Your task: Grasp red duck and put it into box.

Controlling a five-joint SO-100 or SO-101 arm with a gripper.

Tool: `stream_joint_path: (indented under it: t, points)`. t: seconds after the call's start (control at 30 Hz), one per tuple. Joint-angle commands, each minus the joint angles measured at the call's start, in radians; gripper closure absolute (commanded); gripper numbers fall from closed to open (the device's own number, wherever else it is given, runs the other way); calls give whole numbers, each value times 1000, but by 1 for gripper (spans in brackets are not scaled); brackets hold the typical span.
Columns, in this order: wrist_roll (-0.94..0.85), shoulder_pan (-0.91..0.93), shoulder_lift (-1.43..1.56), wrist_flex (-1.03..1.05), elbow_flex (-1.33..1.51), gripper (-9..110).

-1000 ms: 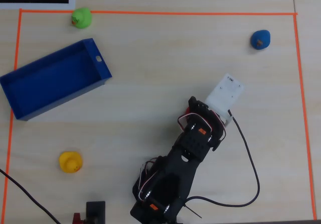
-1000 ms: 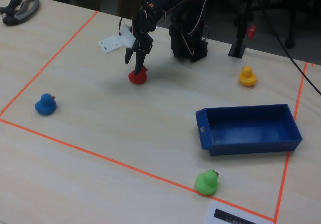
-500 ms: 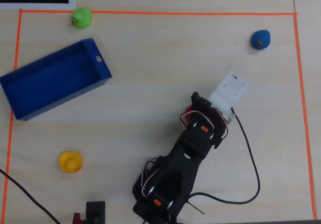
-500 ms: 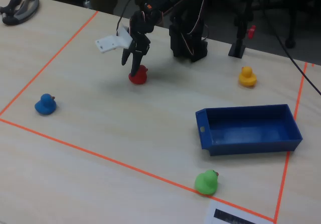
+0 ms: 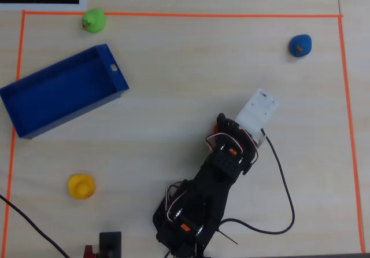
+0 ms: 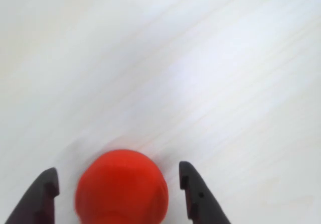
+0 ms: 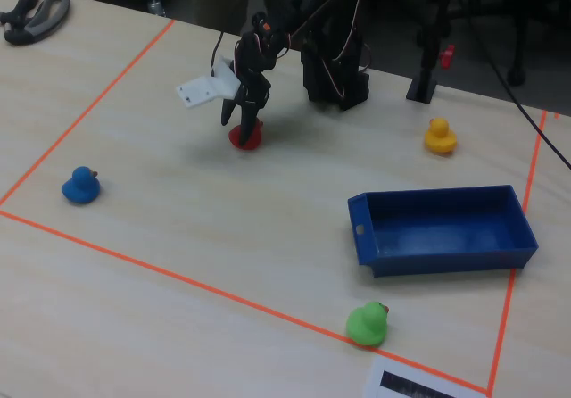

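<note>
Two dark fingertips are showing at the bottom of the wrist view, one at lower left [image 6: 42,194] and one at lower right [image 6: 195,194], with the red duck [image 6: 122,188] sitting between them; the gripper [image 6: 119,194] is spread apart, a sliver of table showing on each side of the duck, so not clamped on it. In the fixed view the gripper [image 7: 247,121] is pointing down over the red duck [image 7: 246,136], which is resting on the table [image 7: 178,228] just under the claw tips. In the overhead view the arm is covering nearly all of the duck, only a small red edge [image 5: 214,130] peeking out at the left of the gripper [image 5: 222,132]. The box [image 5: 60,90] is lying well apart from the duck, at the left of the overhead view, and nothing is showing inside it. Yellow duck [image 5: 81,185], blue duck [image 5: 300,45] and green duck [image 5: 93,20] are sitting apart on the table, the green one on the orange tape line [image 5: 231,15].
</note>
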Motion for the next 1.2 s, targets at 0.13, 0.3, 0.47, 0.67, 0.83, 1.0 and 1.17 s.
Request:
stream_joint_path:
  t: [0.13, 0.3, 0.47, 0.67, 0.83, 1.0, 1.17]
  points:
    - [-29, -8, -5, -35, 51, 68]
    - [-49, -15, -5, -51, 98, 70]
    - [-35, -40, -5, -71, 121, 101]
    - [87, -69, 28, 77, 5, 101]
    - [351, -152, 46, 364, -311, 101]
    - [604, -383, 55, 718, -681, 101]
    - [804, -692, 18, 971, -986, 101]
